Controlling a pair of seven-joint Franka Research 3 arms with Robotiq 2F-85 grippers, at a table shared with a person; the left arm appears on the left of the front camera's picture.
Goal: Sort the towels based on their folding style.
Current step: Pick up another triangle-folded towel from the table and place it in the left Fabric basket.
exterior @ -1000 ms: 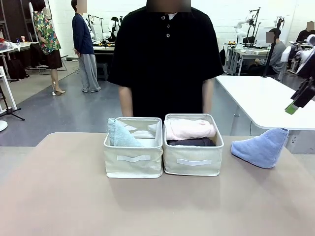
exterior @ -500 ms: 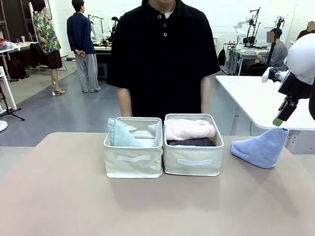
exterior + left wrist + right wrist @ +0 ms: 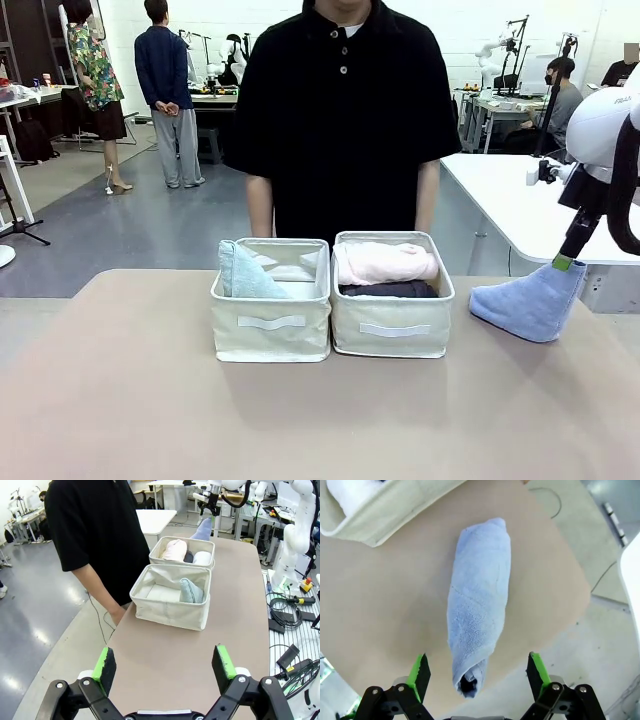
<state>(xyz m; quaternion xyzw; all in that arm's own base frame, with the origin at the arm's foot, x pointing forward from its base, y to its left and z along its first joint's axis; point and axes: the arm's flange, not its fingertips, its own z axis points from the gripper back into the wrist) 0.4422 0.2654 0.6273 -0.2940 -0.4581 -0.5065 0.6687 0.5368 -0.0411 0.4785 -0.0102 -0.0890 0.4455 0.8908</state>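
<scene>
Hanging over the right end of the desk (image 3: pixel 320 420), the right fingers (image 3: pixel 563 262) stand wide apart and hold nothing. In the right wrist view they straddle the near end of the light blue cone towel (image 3: pixel 480 595), the end that shows a dark hollow, with a clear gap on each side. From the front, one green tip sits right at the towel's raised end (whether it touches I cannot tell). This towel lies on the bare desk, to the right of both baskets and apart from them.

The two cream baskets stand side by side, touching, at the middle of the desk. The left basket (image 3: pixel 270 325) holds the pale teal cone towel (image 3: pixel 243 272), leaning at its left wall. The right basket (image 3: pixel 392 325) holds the pink roll (image 3: pixel 385 262) behind the dark grey roll (image 3: pixel 390 289); the left wrist view also shows a white roll (image 3: pixel 202 558) beside them.

The left fingers (image 3: pixel 105 662) are spread wide and empty, above bare desk well short of the baskets. A person (image 3: pixel 340 110) in a black shirt stands behind the baskets.
</scene>
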